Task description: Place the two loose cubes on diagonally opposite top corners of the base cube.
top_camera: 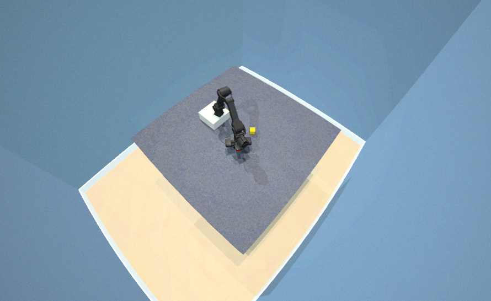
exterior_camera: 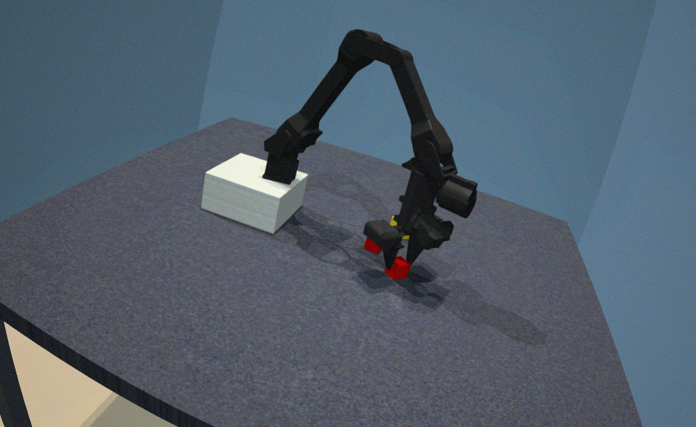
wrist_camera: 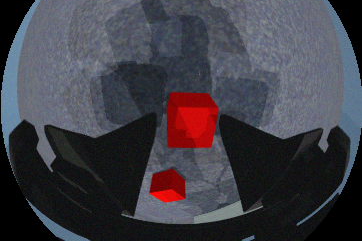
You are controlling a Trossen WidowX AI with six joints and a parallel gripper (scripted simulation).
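Pincer (top_camera: pixel 239 148) (exterior_camera: pixel 399 265) (wrist_camera: pixel 188 118) low over the desk (top_camera: pixel 202 168) (exterior_camera: pixel 234 296) (wrist_camera: pixel 65 69), pointing down. Its fingers stand apart, one on each side of a red cube (exterior_camera: pixel 397 268) (wrist_camera: pixel 191 124); I have no grip on it. In my wrist view this cube lies nearer the right-hand finger of the picture, with a wider slice of desk showing on the other side. Whether that finger touches it, I cannot tell.

From above, only a red sliver of this cube shows past my gripper body. The exterior view puts it flat on the desk.

Second red cube (exterior_camera: pixel 373 245) (wrist_camera: pixel 168 186): also on the desk, apart from the first and turned at a different angle. It lies toward the white block (top_camera: pixel 207 112) (exterior_camera: pixel 239 191) that carries my arm (top_camera: pixel 233 112) (exterior_camera: pixel 417 90). My own parts hide it from the top view and cover some of it in the exterior one.

Yellow cube (top_camera: pixel 252 130) (exterior_camera: pixel 393 220): on the desk, off to the side of my wrist, well apart from my fingers. The top view gives it whole; in the exterior view just bits of yellow show behind me. Both red cubes are down at desk level, neither capping the yellow one.
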